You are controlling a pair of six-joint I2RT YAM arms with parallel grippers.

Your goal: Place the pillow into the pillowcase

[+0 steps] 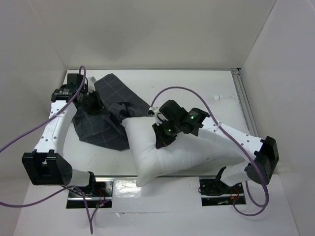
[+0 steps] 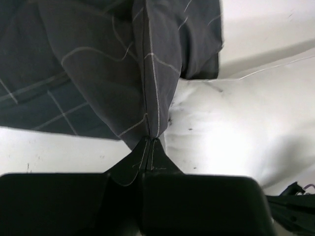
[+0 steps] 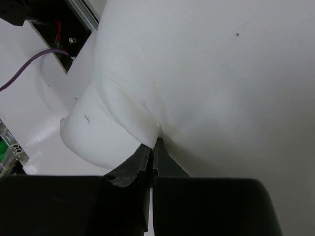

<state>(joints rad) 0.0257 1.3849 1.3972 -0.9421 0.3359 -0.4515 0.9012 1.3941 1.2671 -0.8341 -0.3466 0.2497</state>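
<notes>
- The pillow [image 1: 172, 157] lies near-centre on the table [image 1: 206, 88], with the right gripper [image 3: 152, 146] pinched tight on a fold of its fabric.
- Farther left, the left gripper [image 2: 149, 143] is clamped on the seam of the pillowcase [image 1: 106, 123], whose cloth meets the pillow's far corner.

A: pillowcase [image 2: 88, 73]: matt woven cloth is seen, dk grey w/ thin light grid, stitched seam.
B: Noted. pillow [image 3: 211, 73]?
A: Plain white fabric, matt, smooth; few dark specks are logged.
B: table [image 1: 197, 83]?
A: Smooth white, slight sheen. rail [image 1: 245, 101]: bare metal, brushed look. left gripper [image 2: 150, 141]: black, matt, plastic-looking.
</notes>
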